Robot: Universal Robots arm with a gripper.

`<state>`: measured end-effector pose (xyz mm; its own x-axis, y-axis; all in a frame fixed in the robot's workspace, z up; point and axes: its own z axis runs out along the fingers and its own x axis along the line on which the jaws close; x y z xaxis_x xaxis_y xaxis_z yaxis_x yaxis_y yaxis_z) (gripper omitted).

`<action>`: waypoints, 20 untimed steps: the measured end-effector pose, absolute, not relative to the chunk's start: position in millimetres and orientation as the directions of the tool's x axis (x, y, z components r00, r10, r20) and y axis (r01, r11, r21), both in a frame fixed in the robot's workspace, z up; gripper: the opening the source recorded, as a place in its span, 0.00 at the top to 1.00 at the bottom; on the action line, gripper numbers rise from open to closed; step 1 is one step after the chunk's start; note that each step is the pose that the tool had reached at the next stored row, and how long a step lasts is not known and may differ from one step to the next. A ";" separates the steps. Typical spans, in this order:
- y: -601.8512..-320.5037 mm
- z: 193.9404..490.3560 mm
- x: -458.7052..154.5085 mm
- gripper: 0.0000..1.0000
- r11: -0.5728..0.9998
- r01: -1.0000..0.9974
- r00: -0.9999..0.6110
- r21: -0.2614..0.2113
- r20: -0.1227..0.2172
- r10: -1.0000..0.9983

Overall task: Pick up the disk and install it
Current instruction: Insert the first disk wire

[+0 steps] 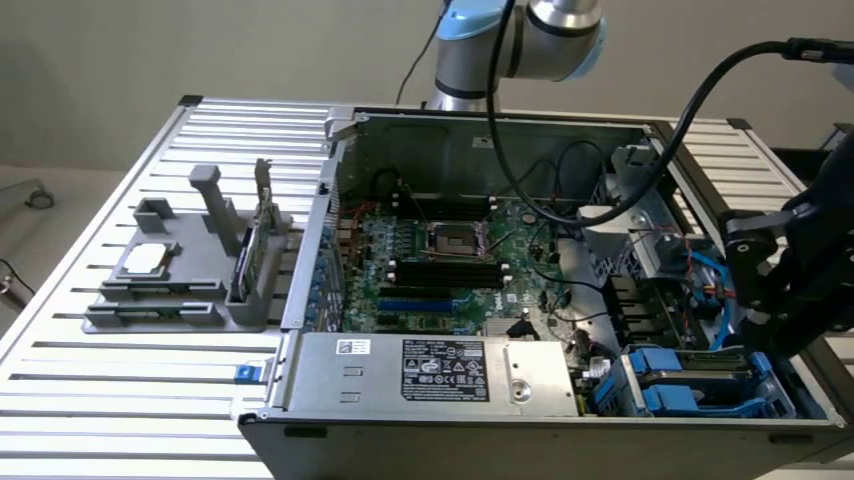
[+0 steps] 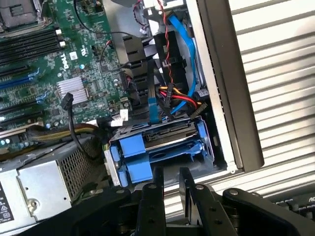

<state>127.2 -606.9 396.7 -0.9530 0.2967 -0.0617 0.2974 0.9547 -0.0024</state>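
One disk [image 2: 170, 141] lies slotted in computer case's [image 2: 219, 83] corner | claw [image 2: 171, 173] hovers just beside it | narrowly open, gripping nothing

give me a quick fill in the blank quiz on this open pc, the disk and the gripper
1. The disk sits in a corner of the computer case, framed by a ___ plastic carrier.
2. The gripper, fingers apart near the disk, holds ___.
3. The processor chip lies on the grey fixture, outside the case at the exterior view's ___.

Missing words: blue; nothing; left
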 end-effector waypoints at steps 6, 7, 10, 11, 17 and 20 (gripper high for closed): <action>-606.9 386.2 127.2 0.73 0.916 0.400 -0.915 -0.002 -0.062 0.399; -606.9 384.7 127.2 0.73 0.909 0.416 -0.907 -0.003 -0.062 0.416; -606.9 380.3 127.2 0.73 0.885 0.465 -0.884 -0.002 -0.061 0.464; -606.9 378.9 127.2 0.73 0.877 0.481 -0.875 -0.001 -0.061 0.480; -606.8 372.1 127.2 0.73 0.820 0.573 -0.818 0.000 -0.061 0.572; -606.8 369.3 127.2 0.73 0.789 0.614 -0.788 0.000 -0.060 0.613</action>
<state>127.2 -606.8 369.3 -0.7876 0.6132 -0.0604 0.6144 0.7890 -0.0001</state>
